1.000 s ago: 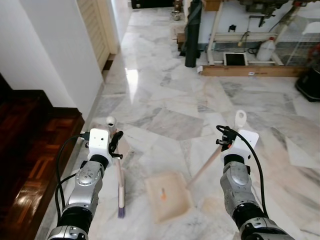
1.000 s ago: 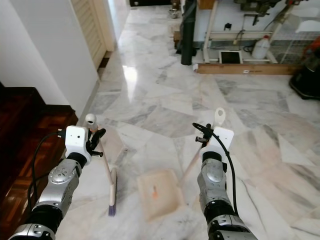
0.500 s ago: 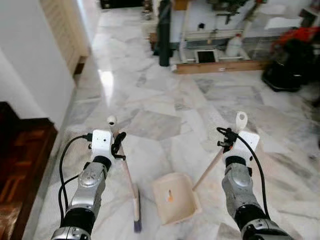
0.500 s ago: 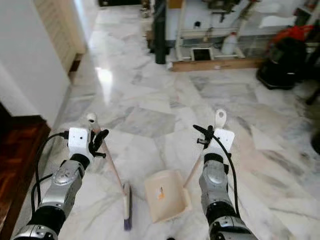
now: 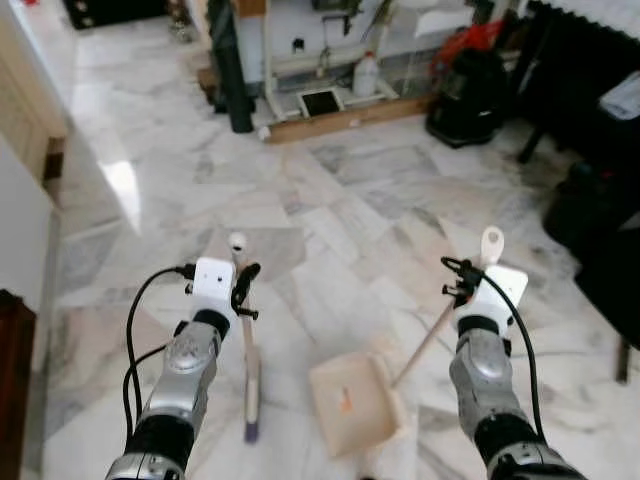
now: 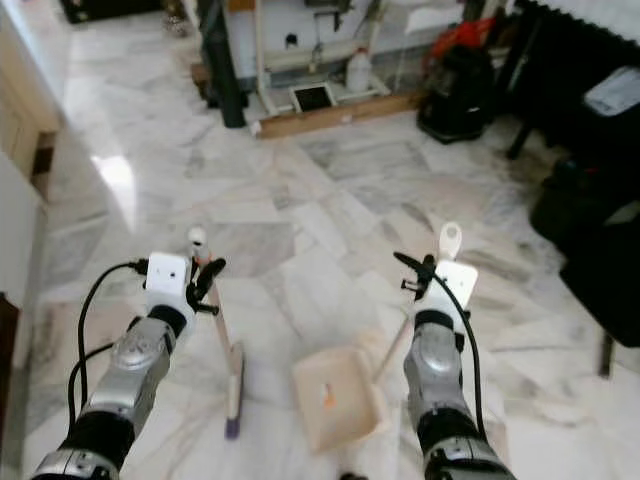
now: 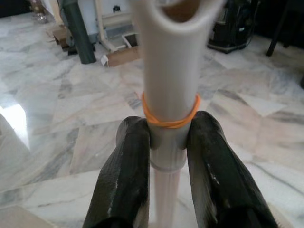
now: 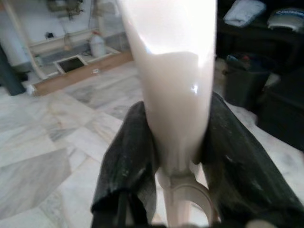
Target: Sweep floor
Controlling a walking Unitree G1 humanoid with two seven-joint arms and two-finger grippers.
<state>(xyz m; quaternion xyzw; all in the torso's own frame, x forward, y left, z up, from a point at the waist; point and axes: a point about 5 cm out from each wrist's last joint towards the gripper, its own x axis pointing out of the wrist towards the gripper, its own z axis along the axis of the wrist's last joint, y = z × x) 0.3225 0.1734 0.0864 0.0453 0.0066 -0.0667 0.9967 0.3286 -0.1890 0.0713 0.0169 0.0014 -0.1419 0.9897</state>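
Note:
My left gripper [image 5: 243,288] is shut on the pale handle of a broom [image 5: 250,372], whose purple-tipped head rests on the marble floor [image 5: 330,220] just ahead. In the left wrist view both black fingers [image 7: 127,180] clamp the broom handle [image 7: 168,71] just below an orange rubber band [image 7: 170,121]. My right gripper [image 5: 462,290] is shut on the long handle [image 5: 430,335] of a cream dustpan [image 5: 350,405], which lies on the floor between my arms with a small orange speck in it. The right wrist view shows the dustpan handle [image 8: 171,71] pinched between the fingers [image 8: 128,161].
A white wall [image 5: 20,220] and a dark wooden step [image 5: 8,380] are at my left. Dark furniture [image 5: 600,200] stands at the right. Far ahead are a wooden plank [image 5: 350,117], a white jug [image 5: 366,75], a dark post [image 5: 230,70] and a black vacuum [image 5: 470,85].
The camera has swung to the right: wall and wooden stairs slid off to the left, dark furniture came in at the right. Both grippers keep their hold on broom and dustpan.

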